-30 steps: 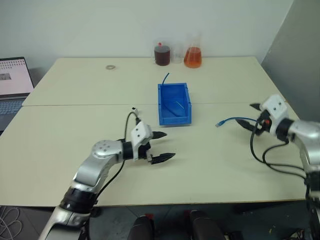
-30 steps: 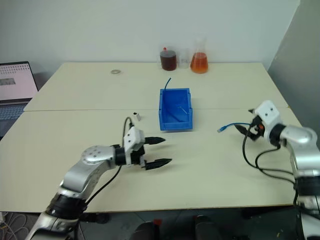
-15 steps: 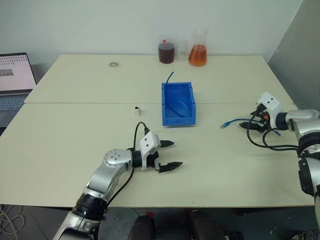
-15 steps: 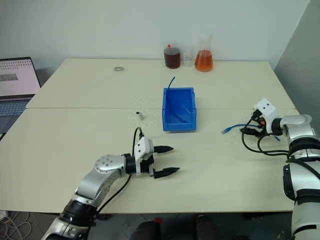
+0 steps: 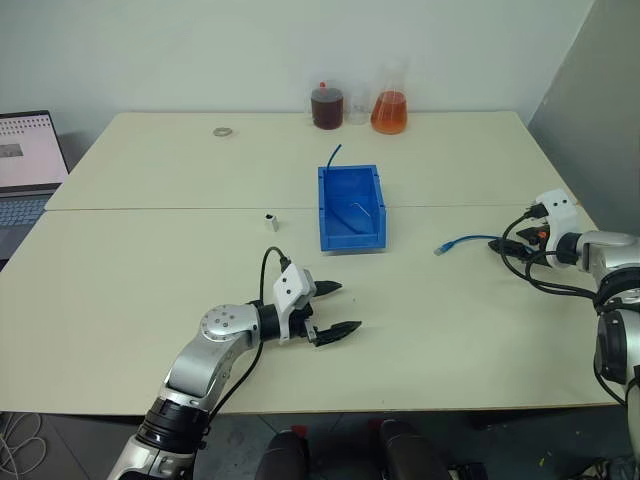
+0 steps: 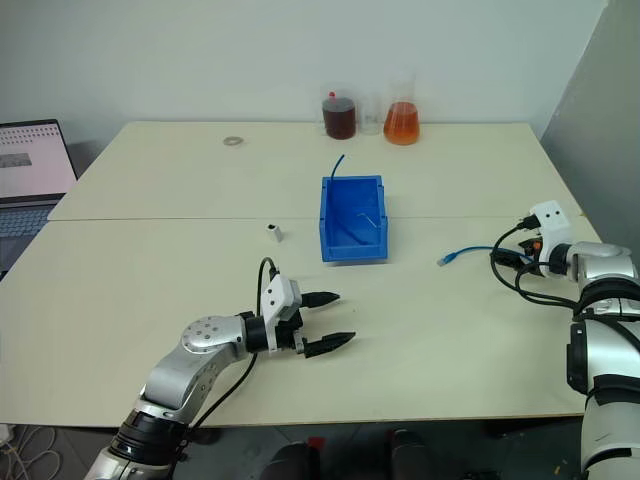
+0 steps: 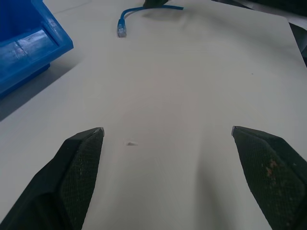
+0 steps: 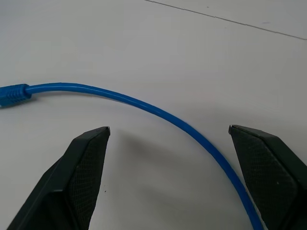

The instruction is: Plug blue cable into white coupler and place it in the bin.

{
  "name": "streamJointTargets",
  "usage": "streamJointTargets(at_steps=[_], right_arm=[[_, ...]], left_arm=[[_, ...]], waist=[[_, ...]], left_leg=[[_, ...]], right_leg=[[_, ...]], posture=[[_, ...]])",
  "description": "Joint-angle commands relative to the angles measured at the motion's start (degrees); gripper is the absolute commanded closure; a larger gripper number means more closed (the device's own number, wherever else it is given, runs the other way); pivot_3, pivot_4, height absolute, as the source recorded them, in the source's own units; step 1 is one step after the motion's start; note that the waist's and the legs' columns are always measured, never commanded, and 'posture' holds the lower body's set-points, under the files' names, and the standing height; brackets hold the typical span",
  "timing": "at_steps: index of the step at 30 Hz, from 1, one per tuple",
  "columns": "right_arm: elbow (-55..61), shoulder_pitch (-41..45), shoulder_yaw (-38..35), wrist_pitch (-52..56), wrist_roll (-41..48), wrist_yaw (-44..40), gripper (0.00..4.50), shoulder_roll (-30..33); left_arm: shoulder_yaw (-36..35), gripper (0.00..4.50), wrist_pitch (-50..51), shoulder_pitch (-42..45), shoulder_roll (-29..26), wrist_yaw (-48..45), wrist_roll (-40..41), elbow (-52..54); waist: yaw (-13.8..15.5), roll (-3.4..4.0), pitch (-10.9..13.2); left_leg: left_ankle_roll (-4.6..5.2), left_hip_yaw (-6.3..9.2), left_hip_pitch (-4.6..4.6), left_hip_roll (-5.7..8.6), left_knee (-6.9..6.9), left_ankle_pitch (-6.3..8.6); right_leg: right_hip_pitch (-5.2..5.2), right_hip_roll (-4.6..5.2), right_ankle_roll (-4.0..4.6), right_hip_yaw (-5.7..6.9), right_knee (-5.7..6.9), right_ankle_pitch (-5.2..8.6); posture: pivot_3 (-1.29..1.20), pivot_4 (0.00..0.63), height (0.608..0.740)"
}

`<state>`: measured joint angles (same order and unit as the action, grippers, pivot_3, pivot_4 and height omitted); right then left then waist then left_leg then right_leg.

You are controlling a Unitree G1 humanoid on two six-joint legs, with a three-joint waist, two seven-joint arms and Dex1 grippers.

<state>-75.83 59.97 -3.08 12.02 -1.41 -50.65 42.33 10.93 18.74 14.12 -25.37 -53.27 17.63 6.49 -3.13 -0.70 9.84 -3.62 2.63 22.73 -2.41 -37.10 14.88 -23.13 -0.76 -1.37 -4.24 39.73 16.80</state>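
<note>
Inside bin (image 5: 350,211), a thin light strand.

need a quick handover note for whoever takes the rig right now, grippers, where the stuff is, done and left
Left gripper: open, empty, low over bare table in front of the bin.
Right gripper: open, fingers either side of the blue cable, not closed on it.
Blue cable lies on the table right of the bin, plug end pointing toward the bin.
White coupler stands alone left of the bin.
Bin holds a thin wire, neither task item.
Done: nothing yet.
Left: grasp cable, pick up coupler, plug in, drop in bin.
</note>
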Motion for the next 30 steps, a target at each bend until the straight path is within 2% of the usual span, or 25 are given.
streamJointTargets(at_steps=[1, 4, 9, 19, 30], right_arm=[[0.16, 1.05, -0.86, 0.96, -0.25, 0.96, 0.3, 0.47], [0.13, 0.97, -0.6, 1.46, -0.81, 1.46, 0.3, 0.47], [0.94, 0.96, 2.57, -3.19, -3.73, -3.58, 0.3, -1.09], [-0.15, 5.05, 5.69, -5.8, -7.5, -4.43, 0.3, -5.72], [-1.0, 8.04, 9.12, -6.59, -11.25, -11.18, 0.3, -9.27]], left_arm=[[-0.76, 0.0, 0.2, 0.26, -0.46, -0.2, 0.97, 2.54], [-0.95, 0.0, 0.43, -0.09, -0.73, -0.14, 0.97, 2.91], [-0.88, 0.0, 0.84, -0.28, -0.64, -0.02, 1.07, 3.32], [-0.62, 0.0, 1.66, 0.43, -0.25, -0.18, 1.55, 3.59], [-2.15, 0.0, 3.23, -3.48, -0.71, 1.65, 1.95, 7.42]], waist=[[0.0, 0.0, 0.0], [0.0, 0.0, 0.0], [-0.12, 0.0, 0.0], [-0.37, 0.01, 0.0], [-0.24, 0.02, 0.0]], left_leg=[[0.0, 0.0, 0.0, 0.0, 0.0, 0.0], [0.0, 0.0, 0.0, 0.0, 0.0, 0.0], [0.0, 0.0, -0.01, 0.0, 0.0, 0.0], [0.0, 0.0, -0.07, -0.04, -0.04, 0.0], [0.0, 0.04, -0.05, -0.05, -0.07, 0.0]], right_leg=[[0.0, 0.0, 0.0, 0.0, 0.0, 0.0], [0.0, 0.0, 0.0, 0.0, 0.0, 0.0], [0.0, 0.0, 0.0, 0.0, 0.0, 0.0], [0.0, -0.05, 0.0, -0.02, 0.15, 0.0], [-0.02, -0.03, 0.01, 0.01, 0.17, 0.0]], posture=[[0.0, 0.15, 0.74], [0.0, 0.15, 0.74], [0.0, 0.15, 0.74], [0.0, 0.15, 0.74], [0.0, 0.15, 0.74]])
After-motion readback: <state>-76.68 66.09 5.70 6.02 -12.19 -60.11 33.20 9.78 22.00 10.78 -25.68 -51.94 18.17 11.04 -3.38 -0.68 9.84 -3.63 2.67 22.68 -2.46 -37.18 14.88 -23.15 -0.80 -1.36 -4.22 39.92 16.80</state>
